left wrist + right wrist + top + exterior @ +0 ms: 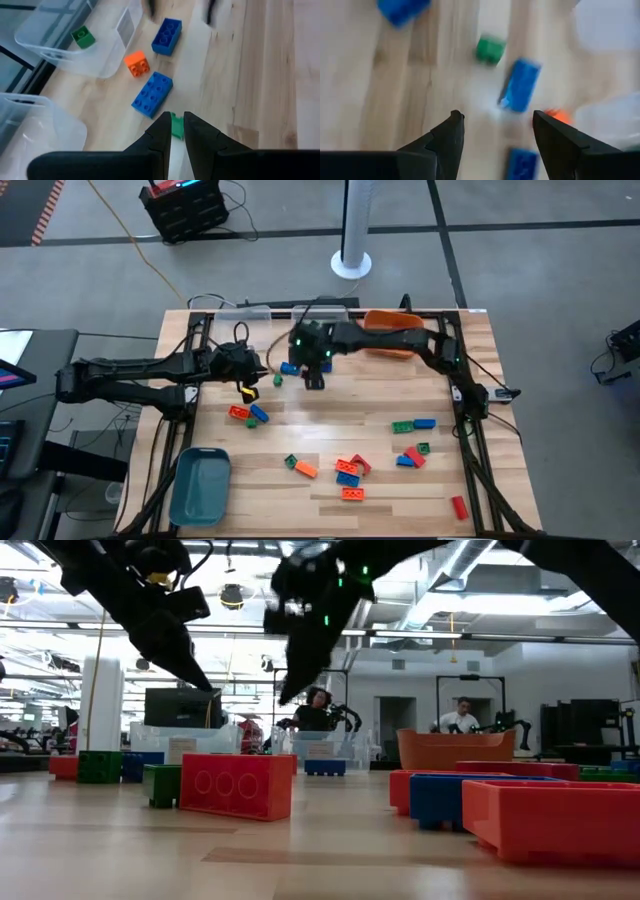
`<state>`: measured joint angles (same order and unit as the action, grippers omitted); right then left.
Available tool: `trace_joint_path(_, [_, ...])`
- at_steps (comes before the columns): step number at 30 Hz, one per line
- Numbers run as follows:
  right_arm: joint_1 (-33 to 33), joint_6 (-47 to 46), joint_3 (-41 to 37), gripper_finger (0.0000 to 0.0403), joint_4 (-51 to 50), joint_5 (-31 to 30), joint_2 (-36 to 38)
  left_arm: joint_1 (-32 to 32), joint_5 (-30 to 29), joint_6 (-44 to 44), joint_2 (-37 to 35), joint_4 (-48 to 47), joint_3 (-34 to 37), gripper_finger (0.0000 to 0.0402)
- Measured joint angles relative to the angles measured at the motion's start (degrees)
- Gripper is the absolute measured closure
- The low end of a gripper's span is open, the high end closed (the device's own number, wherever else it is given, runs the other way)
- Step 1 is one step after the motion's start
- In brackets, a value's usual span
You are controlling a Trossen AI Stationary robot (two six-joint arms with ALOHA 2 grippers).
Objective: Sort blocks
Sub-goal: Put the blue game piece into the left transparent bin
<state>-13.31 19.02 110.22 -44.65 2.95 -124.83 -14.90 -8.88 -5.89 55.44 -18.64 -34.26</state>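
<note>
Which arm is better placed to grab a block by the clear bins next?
Right, probably: right gripper is open above a blue block; left gripper is nearly closed over a green block.

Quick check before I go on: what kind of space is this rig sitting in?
Likely a robotics lab or open workshop hall. The low view shows exposed ceiling ducts, seated people at other arm rigs, and the high view shows the wooden table on a grey floor with cables.

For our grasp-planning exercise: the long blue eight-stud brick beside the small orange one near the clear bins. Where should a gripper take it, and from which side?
Probably best: come straight down from above and close the jaws across the blue brick's two long smooth sides, near mid-length. It lies flat, studs up, so those sides are parallel and upright. The orange brick lies apart from it.
</note>
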Motion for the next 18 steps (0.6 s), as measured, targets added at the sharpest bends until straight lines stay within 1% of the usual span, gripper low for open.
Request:
trace_joint_path(4, [0.12, -4.33, -6.38, 0.0161, 4.77, -4.11, 0.22, 1.4, 0.07, 0.54, 0.0, -1.28, 0.01, 0.0356])
trace_joint_path(7, [-1.02, -7.05, -9.15, 0.0161, 7.06, -4.67, 0.67, 2.76, 0.04, 1.75, 0.0, -0.86, 0.06, 0.0356])
trace_joint_path(9, [-1.94, -7.78, -10.68, 0.0161, 7.39, -4.73, 0.61, 3.87, -0.07, 2.64, 0.0, 1.23, 0.75, 0.0356])
trace_joint_path(12, [-3.06, -8.25, -11.85, 0.0161, 7.85, -5.2, 0.58, 5.3, -0.08, 3.36, 0.0, 4.31, 2.95, 0.0356])
trace_joint_path(14, [-3.47, -8.37, -12.18, 0.0161, 7.77, -7.06, 0.6, 5.97, -0.32, 3.62, 0.0, 6.72, 4.55, 0.0356])
trace_joint_path(18, [-3.64, -7.22, -13.17, 0.0161, 7.17, -8.45, 0.6, 6.51, -0.59, 3.63, 0.0, 7.53, 5.62, 0.0356])
